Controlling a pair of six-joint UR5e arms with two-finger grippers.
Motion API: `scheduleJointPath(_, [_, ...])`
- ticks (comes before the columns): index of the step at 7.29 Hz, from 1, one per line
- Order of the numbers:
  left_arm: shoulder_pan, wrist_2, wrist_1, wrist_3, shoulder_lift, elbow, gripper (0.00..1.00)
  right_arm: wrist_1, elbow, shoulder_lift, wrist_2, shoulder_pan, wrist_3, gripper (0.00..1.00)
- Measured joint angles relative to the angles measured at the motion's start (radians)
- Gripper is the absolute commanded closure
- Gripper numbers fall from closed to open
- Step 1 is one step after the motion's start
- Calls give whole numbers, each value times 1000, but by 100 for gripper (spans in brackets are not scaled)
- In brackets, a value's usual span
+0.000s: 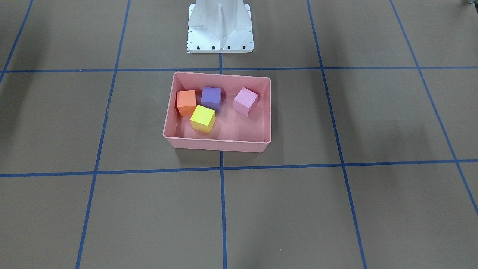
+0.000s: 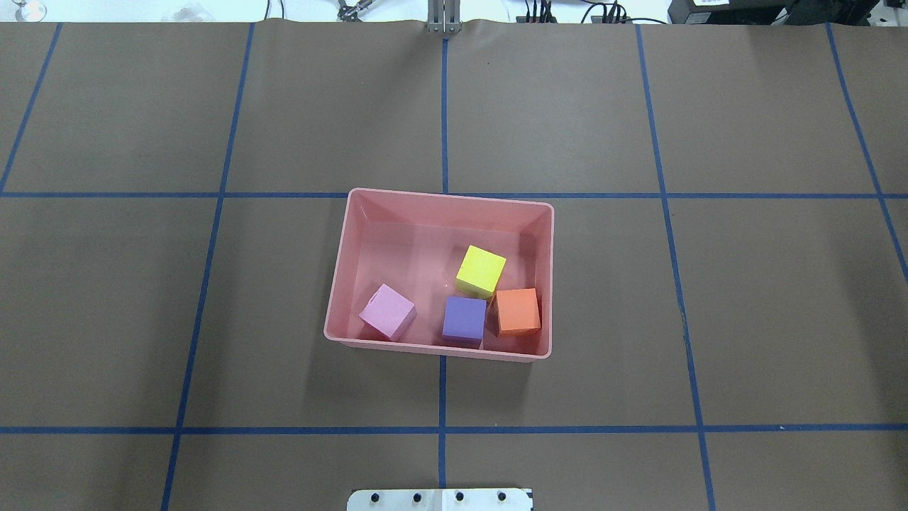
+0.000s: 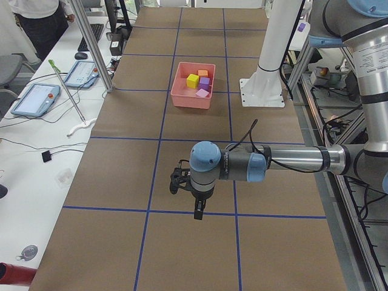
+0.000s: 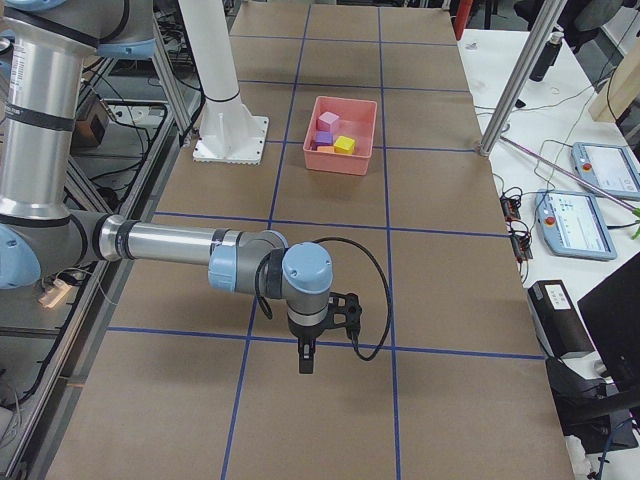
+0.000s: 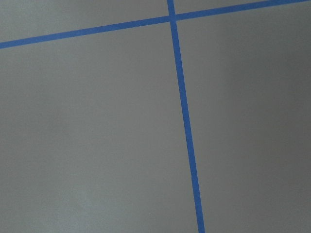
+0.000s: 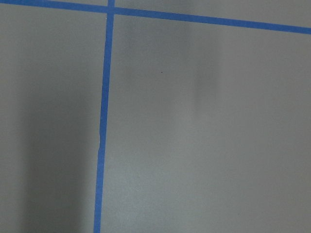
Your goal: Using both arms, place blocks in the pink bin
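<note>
All four blocks sit inside the pink bin (image 2: 440, 213): the orange block (image 2: 518, 311), yellow block (image 2: 481, 270), purple block (image 2: 464, 319) and light pink block (image 2: 386, 312). The job looks done. The left gripper (image 3: 197, 212) and right gripper (image 4: 305, 358) hang far from the bin. Their jaws are open.

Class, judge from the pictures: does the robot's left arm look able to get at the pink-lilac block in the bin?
Probably yes: the pink-lilac block lies uncovered in the open pink bin, at the end nearest the left gripper, though tucked near a corner.
</note>
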Motion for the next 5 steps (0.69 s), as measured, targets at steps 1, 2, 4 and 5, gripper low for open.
scheduleJointPath(1, [0,-1,0,0,0,0,0,0,-1,-1,-1,0,0,0])
scheduleJointPath(2, [0,-1,0,0,0,0,0,0,-2,-1,-1,0,0,0])
scheduleJointPath(4, [1,-1,0,1,0,0,0,1,-5,-1,-1,0,0,0])
scheduleJointPath(5, [1,-1,0,1,0,-1,0,1,-6,-1,-1,0,0,0])
